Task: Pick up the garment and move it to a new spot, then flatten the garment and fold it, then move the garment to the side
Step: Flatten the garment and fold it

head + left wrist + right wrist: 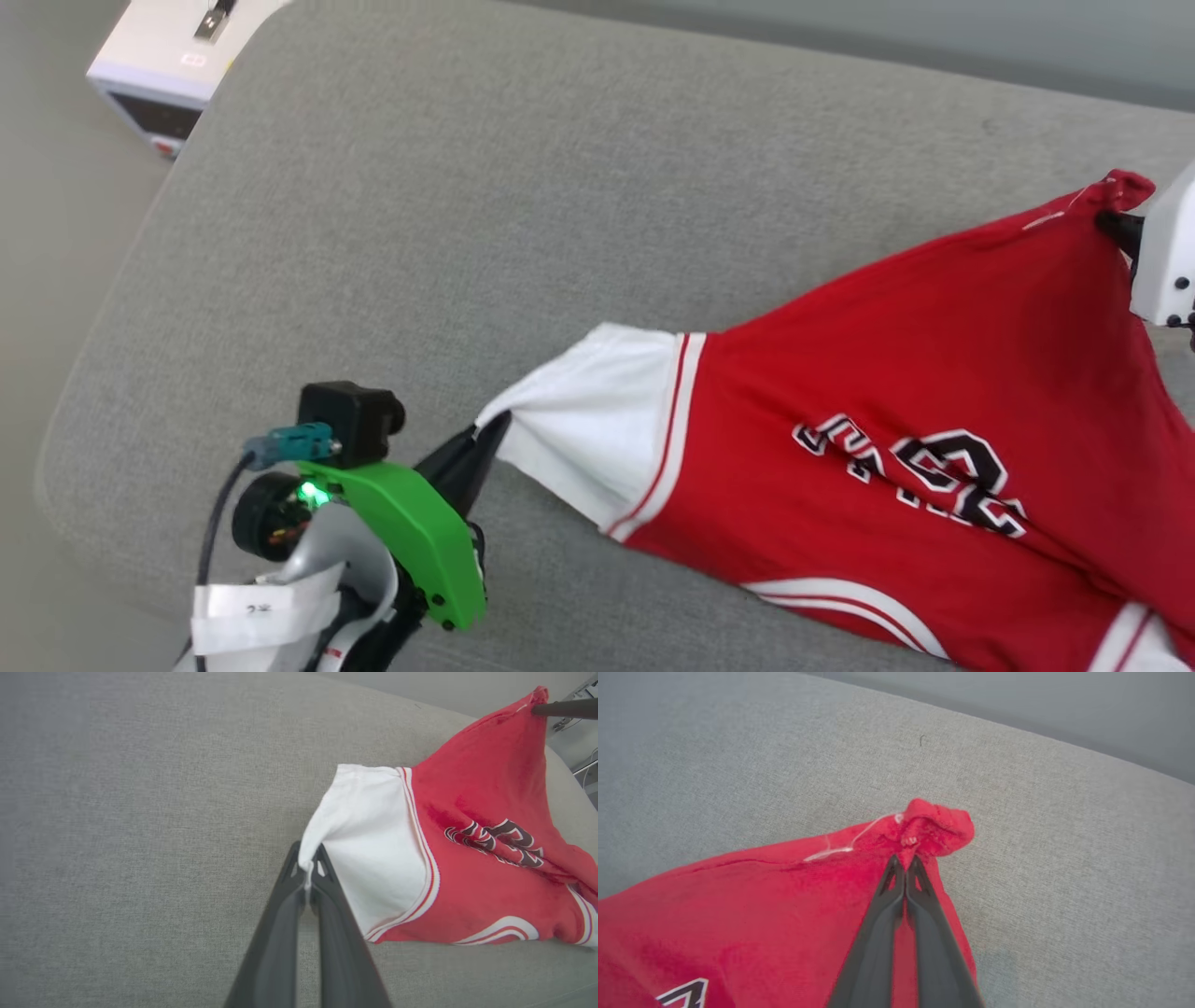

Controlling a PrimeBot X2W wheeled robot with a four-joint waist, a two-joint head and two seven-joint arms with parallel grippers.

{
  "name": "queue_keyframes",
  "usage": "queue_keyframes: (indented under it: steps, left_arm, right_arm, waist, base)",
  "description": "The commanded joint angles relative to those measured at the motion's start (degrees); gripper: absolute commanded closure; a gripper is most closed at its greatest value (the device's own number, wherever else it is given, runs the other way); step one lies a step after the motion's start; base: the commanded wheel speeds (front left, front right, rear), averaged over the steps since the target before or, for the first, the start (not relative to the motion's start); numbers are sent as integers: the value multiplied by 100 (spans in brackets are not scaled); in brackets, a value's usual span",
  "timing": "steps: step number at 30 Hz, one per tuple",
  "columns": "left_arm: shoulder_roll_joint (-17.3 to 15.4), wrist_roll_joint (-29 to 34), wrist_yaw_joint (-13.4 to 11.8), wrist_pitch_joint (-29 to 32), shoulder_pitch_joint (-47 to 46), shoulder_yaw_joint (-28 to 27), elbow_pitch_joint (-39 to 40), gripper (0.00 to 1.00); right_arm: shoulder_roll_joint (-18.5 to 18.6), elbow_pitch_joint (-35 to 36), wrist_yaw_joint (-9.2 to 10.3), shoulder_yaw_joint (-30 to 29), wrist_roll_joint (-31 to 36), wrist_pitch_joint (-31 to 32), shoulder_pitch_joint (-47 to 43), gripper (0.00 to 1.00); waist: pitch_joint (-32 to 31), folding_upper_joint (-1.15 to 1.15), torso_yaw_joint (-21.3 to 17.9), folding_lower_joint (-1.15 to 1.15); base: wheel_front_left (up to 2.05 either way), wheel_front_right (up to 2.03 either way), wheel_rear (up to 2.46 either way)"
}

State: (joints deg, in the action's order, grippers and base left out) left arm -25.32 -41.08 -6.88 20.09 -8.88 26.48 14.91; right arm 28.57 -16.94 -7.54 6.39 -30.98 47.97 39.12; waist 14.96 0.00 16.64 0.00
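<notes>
White box-shaped device [159, 70] sat beyond the far-left corner of the grey woven-fabric cushion [467, 187]. Red jersey T-shirt with white sleeves [896, 373] hung stretched over the cushion's right half. Left tool [308, 861], reaching up from lower left, was closed tight on the white sleeve's edge; right tool [905, 861] pinched a bunched red corner.

The grey woven cushion [448, 205] lies bare across the upper left and middle of the head view, with plenty of room to reach through. The lower right is barred by the red jersey T-shirt with white sleeves [934, 373], strung between the left gripper [485, 437], pinching a sleeve, and the right gripper [1113, 224], pinching a red corner. A white boxy device [159, 65] sits beyond the cushion's edge at the far upper left. The left arm's green bracket [411, 532] crowds the lower left.
</notes>
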Motion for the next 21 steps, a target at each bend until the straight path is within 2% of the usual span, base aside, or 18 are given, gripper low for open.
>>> queue_keyframes:
  steps: [1,11,21]
  left_arm:
    - [-58,81,-52,-86,-143,-100,62,100]
    - [-161,315,-324,-586,-274,-602,484,100]
    - [-183,578,-515,-1271,-364,-1067,808,100]
  right_arm:
    - [54,101,5,-11,-91,-168,-113,100]
    - [124,982,5,-272,-396,-995,-674,100]
    - [-77,2018,5,-719,-413,-1420,-1540,100]
  waist:
    - [-422,0,-399,0]
    - [-963,0,-959,0]
    - [-1395,0,-1384,0]
  base:
    - [0,0,0]
    - [0,0,0]
    - [0,0,0]
